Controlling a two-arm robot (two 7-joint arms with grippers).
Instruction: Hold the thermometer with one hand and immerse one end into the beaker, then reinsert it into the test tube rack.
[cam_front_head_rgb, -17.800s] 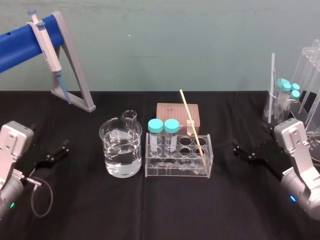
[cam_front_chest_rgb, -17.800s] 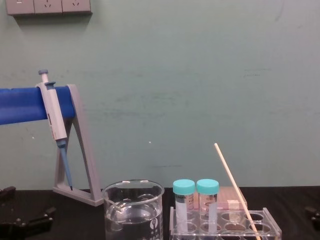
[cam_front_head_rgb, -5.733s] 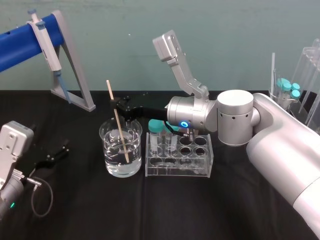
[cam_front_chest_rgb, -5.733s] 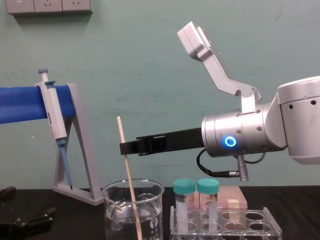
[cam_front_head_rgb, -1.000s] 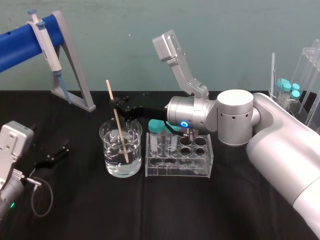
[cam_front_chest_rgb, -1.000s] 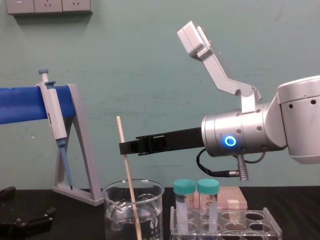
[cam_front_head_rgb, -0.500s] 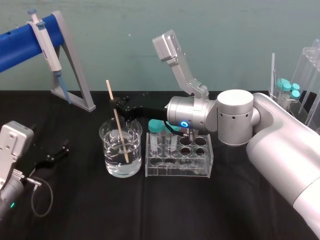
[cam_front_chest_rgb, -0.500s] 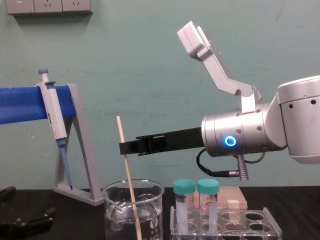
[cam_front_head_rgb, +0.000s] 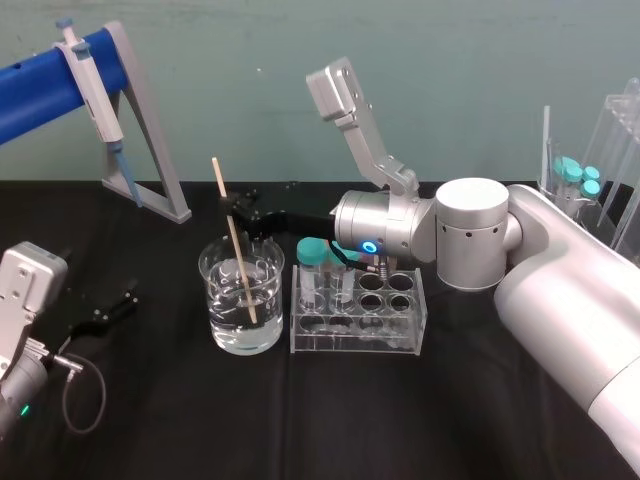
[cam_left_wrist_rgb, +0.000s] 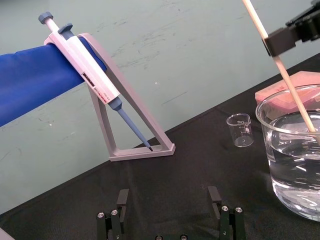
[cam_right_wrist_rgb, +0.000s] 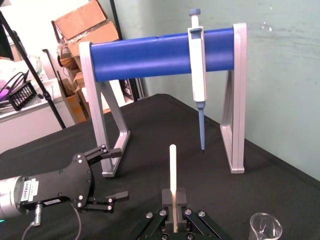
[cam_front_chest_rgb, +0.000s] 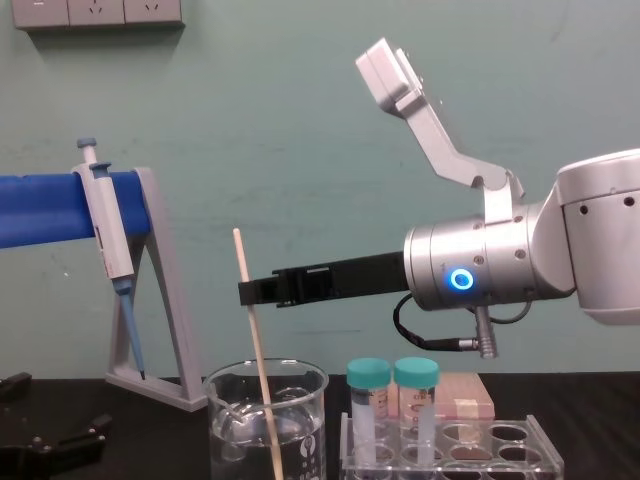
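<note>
The right gripper (cam_front_head_rgb: 235, 208) and its arm stretch low over the test tube rack (cam_front_head_rgb: 350, 340) and its teal-capped vials (cam_front_head_rgb: 312, 252), crowding the way down to the rear holes; the front row lies uncovered. The beaker (cam_front_head_rgb: 243, 320), with the thermometer (cam_front_head_rgb: 217, 178) slanting out of it, stands just beside the rack, a narrow gap between. The worktop (cam_front_head_rgb: 300, 420) is bare along its near edge and between beaker and left gripper (cam_front_head_rgb: 108, 308); the pipette stand (cam_front_head_rgb: 160, 140) fills the far left corner.

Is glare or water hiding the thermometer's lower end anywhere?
Head view: the thermometer, in the right gripper, reads through the beaker despite glints; the left gripper sits parked on the table. Left wrist view: below the waterline it cannot be traced. Chest view: the frame edge cuts it.
</note>
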